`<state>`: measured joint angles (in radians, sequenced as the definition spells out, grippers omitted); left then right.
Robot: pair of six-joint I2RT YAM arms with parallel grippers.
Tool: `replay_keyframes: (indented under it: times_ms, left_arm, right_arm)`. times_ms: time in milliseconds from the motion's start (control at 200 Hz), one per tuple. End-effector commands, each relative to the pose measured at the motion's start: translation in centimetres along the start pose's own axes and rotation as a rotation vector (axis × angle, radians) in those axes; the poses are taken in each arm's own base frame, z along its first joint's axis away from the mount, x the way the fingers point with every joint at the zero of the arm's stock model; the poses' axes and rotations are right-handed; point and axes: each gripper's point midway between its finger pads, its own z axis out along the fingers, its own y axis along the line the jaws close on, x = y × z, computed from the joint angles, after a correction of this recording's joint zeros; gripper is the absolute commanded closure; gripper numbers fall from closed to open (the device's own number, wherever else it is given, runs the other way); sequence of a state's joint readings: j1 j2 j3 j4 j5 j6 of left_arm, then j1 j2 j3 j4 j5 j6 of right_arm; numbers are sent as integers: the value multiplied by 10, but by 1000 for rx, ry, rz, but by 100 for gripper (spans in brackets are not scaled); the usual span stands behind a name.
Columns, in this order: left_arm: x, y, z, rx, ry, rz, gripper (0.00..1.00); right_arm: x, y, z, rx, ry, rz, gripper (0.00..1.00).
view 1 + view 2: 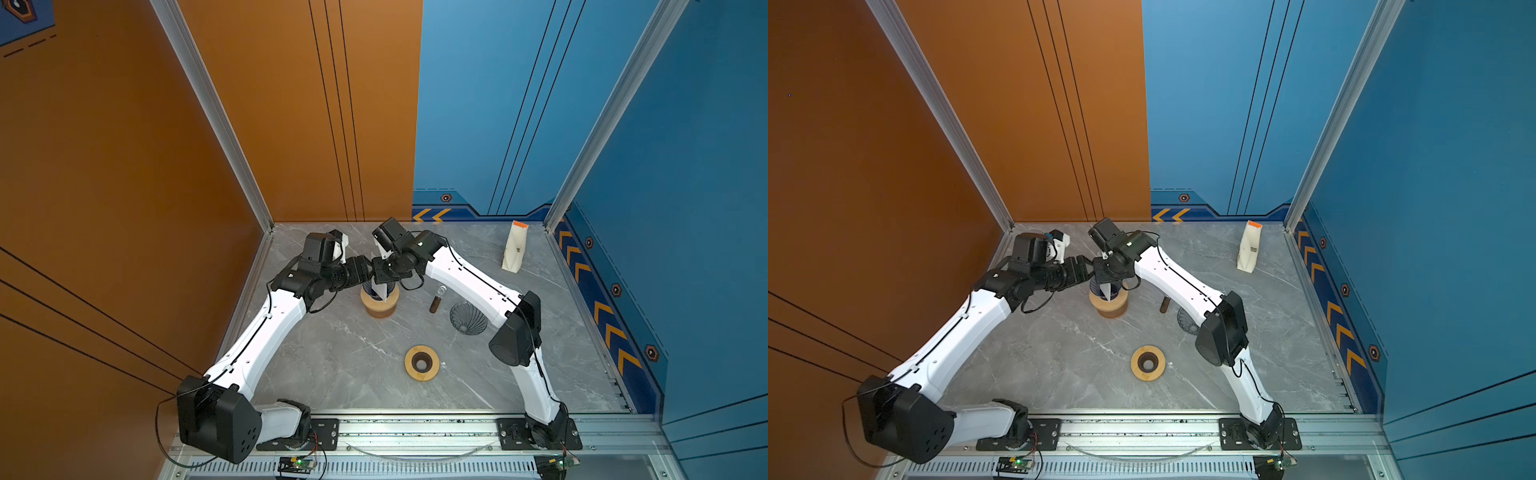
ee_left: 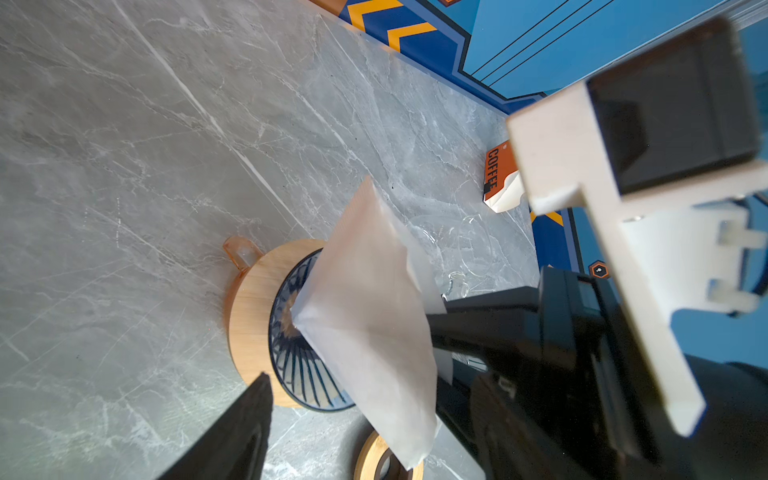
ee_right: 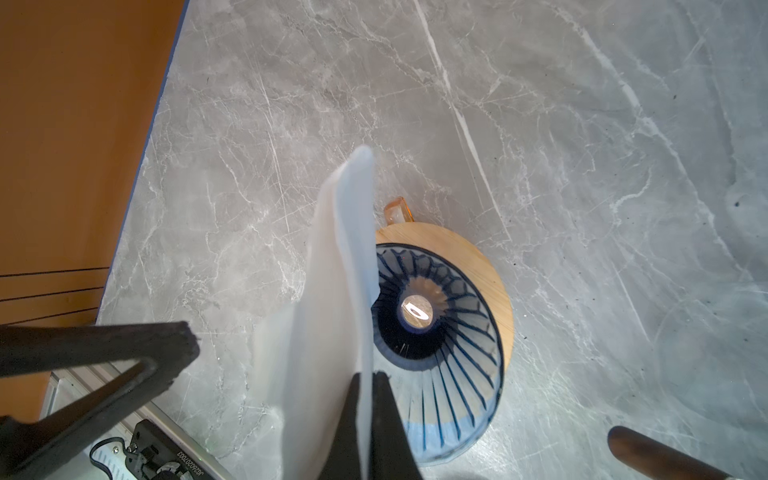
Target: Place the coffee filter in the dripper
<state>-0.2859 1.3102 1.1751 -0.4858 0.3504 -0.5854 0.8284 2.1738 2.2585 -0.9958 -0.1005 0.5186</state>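
Note:
The white paper coffee filter (image 3: 332, 311) hangs flat and pointed, with my right gripper (image 3: 365, 382) shut on its edge. It hovers just above the dripper (image 3: 436, 316), a blue ribbed glass cone in a wooden collar on an amber cup. The filter's tip (image 2: 299, 316) points into the cone's mouth. Both top views show the filter (image 1: 380, 291) (image 1: 1108, 291) over the dripper (image 1: 368, 287) (image 1: 1096, 287) at the back of the table. My left gripper (image 2: 374, 436) stands open beside the filter, its jaws wide apart and holding nothing.
A coffee bag (image 1: 515, 247) stands at the back right. A second dark dripper (image 1: 468, 318) stands upright beside a brown tube (image 1: 436, 300). A wooden ring (image 1: 422, 362) lies in the middle front. A clear glass cup (image 2: 469, 245) stands behind the filter.

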Motion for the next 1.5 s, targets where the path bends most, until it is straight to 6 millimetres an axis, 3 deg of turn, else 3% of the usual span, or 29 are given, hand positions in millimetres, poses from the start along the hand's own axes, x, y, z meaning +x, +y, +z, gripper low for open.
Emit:
replay_keyframes:
  times_ms: [0, 551, 1121, 1492]
  left_arm:
    - [5, -10, 10, 69, 38, -7, 26]
    - [22, 31, 12, -107, 92, 5, 36]
    - [29, 43, 20, -152, 143, 14, 43]
    - [25, 46, 25, -186, 171, 35, 43]
  right_arm:
    - [4, 13, 5, -40, 19, -1, 100]
    - [1, 8, -5, -21, -4, -6, 94]
    - [-1, -14, -23, 96, -70, 3, 93]
    - [1, -18, -24, 130, -77, -10, 85]
